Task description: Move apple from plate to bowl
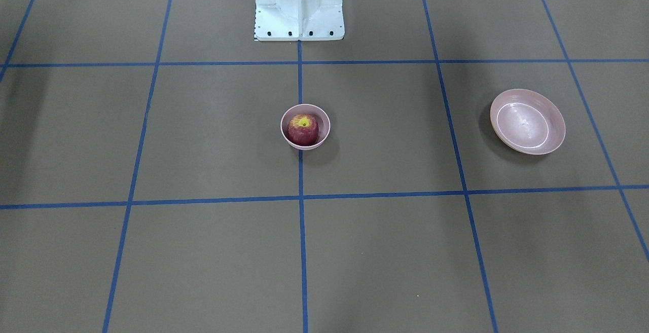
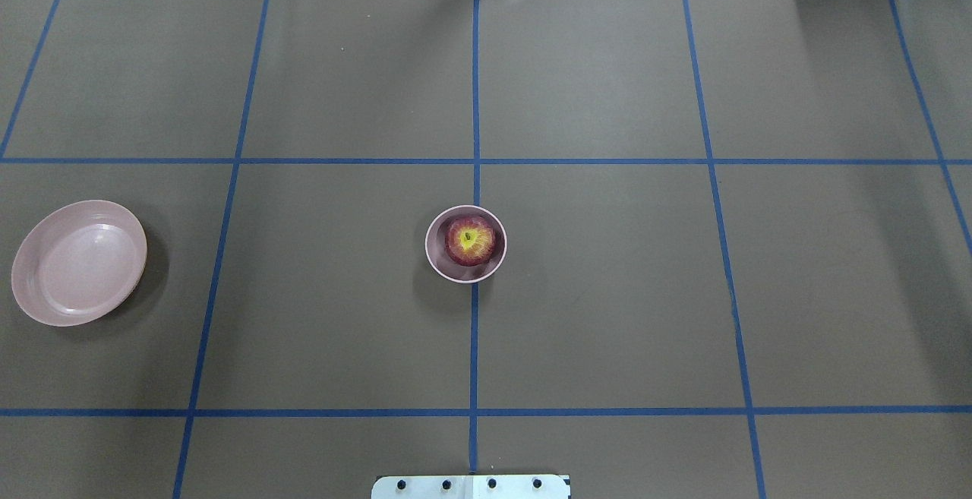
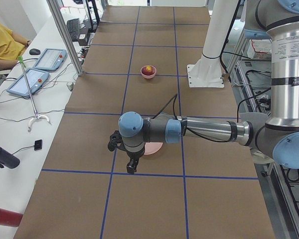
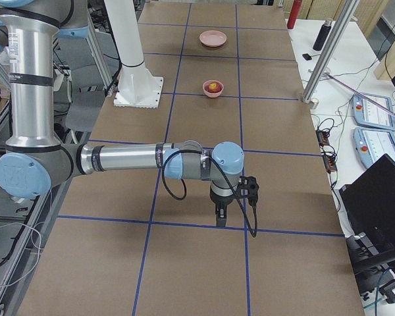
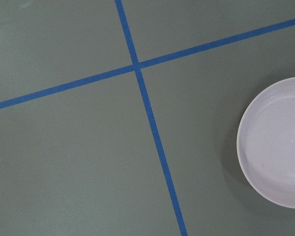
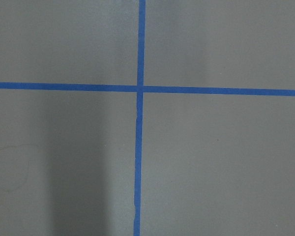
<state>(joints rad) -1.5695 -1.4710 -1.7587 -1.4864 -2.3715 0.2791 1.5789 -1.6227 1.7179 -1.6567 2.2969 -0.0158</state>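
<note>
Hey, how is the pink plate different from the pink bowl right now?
The plate is wide and shallow; the bowl is smaller and deep. The plate is empty; the bowl holds the apple. The plate sits toward the robot's left; the bowl sits centrally. Both are pale pink and round.

Silver arm tubes, blue joint caps, white pedestal

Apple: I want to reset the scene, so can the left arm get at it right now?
Probably yes. The apple sits uncovered in the bowl at mid-table, nothing over it, and the left arm hangs by the plate with only table between.
</note>
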